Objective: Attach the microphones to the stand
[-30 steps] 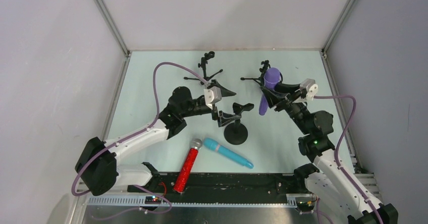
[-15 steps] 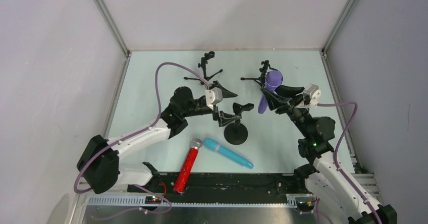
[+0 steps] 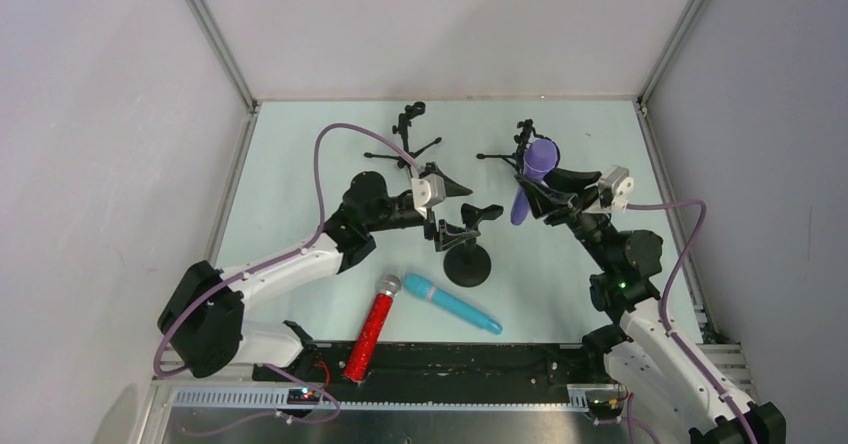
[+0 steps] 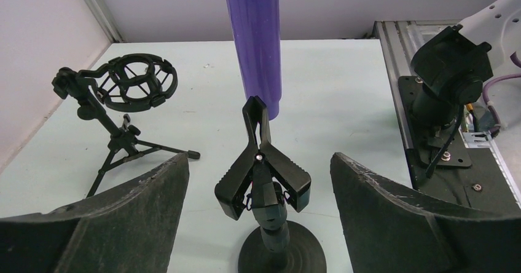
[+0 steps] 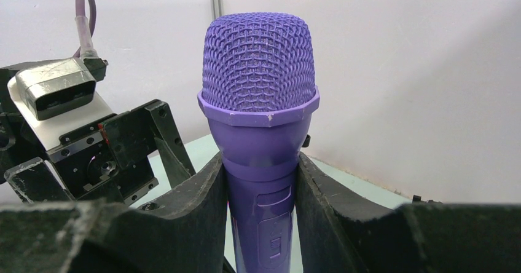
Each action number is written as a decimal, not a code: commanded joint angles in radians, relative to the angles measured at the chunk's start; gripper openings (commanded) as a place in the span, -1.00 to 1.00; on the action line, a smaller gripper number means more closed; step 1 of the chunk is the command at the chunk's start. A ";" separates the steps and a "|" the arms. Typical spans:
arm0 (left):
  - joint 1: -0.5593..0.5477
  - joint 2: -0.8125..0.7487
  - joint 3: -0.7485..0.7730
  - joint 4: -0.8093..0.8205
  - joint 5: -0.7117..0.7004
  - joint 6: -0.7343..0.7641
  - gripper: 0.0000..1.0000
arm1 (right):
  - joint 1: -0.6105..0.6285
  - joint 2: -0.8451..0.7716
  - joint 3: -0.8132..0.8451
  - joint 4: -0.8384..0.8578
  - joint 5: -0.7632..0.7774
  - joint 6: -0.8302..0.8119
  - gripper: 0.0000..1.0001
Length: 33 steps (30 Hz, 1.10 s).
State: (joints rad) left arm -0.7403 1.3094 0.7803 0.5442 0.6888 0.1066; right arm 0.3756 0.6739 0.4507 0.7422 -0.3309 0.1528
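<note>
With the right gripper point(image 3: 537, 197) clamped on the purple microphone point(image 5: 258, 70) and the left gripper point(image 4: 258, 162) spread empty about the clip stand point(image 4: 263, 178), a misaligned push may topple that stand.

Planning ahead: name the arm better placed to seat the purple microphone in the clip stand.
Right: the right gripper holds the purple microphone near the clip stand; the left gripper is open, empty.

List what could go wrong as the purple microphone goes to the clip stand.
1. The right gripper clamps the purple microphone just below its head, so the long hanging body may swing or slip when pressed into the clip.
2. The left gripper stands open on either side of the clip stand and is not holding it, so the stand may tip or slide under the push.
</note>
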 commanded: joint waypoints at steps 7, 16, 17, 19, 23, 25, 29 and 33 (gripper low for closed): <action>-0.008 0.027 -0.013 0.034 0.004 0.023 0.70 | 0.015 0.021 0.003 0.095 -0.009 -0.004 -1.00; -0.008 0.033 -0.014 0.034 0.023 0.069 0.38 | 0.031 0.029 0.003 0.106 -0.011 -0.006 -1.00; -0.007 0.034 -0.015 0.034 0.029 0.075 0.32 | 0.032 0.029 0.003 0.103 -0.011 -0.010 -1.00; -0.008 0.035 -0.017 0.034 0.050 0.095 -0.11 | 0.033 0.029 0.003 0.097 -0.011 -0.013 -1.00; -0.006 0.038 -0.019 0.034 0.083 0.095 -0.97 | 0.038 0.033 0.003 0.089 -0.017 -0.013 -1.00; -0.005 0.042 -0.019 0.034 0.087 0.088 -1.00 | 0.045 0.036 0.003 0.094 -0.018 -0.012 -1.00; -0.007 0.053 -0.012 0.034 0.083 0.074 -1.00 | 0.057 0.045 0.004 0.096 -0.014 -0.019 -1.00; -0.006 0.057 -0.005 0.034 0.082 0.073 -1.00 | 0.068 0.054 0.002 0.103 -0.009 -0.024 -1.00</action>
State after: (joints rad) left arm -0.7479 1.3540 0.7647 0.5682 0.7597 0.1585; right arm 0.4313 0.7238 0.4507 0.7834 -0.3420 0.1516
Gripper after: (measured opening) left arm 0.252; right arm 0.428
